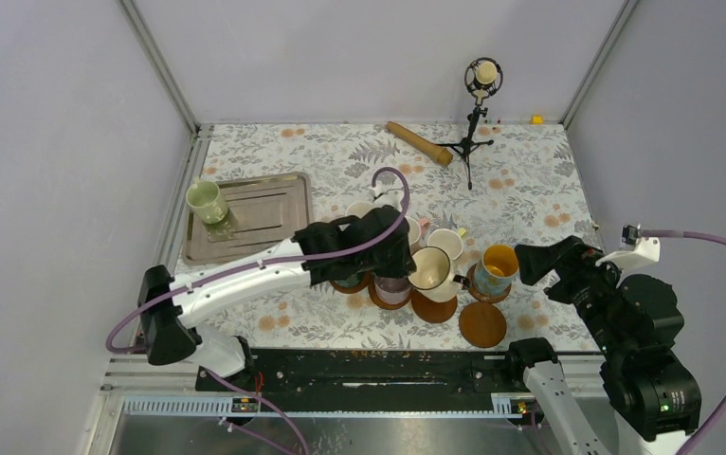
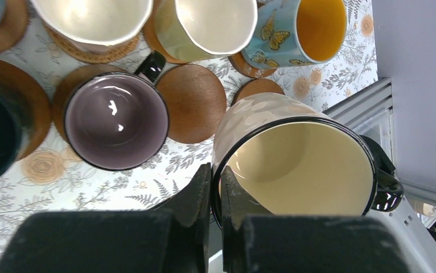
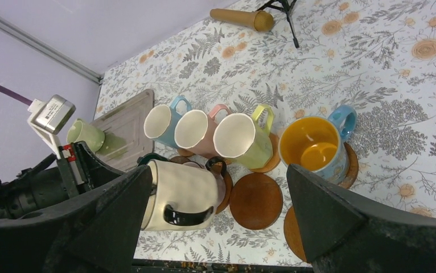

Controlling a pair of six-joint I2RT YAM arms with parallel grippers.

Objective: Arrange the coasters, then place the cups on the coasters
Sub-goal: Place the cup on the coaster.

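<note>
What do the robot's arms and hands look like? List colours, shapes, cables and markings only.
The left arm has a long white link between black joints; the right arm shows mostly black, with a tiny green light. Each carries a purple cable. The left hand and right hand are black, each with two tapering fingers; a white bracket sits by the right one.

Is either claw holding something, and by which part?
The left gripper pinches the beige ceramic mug with the black handle by its rim; the right gripper, open, holds nothing.
</note>
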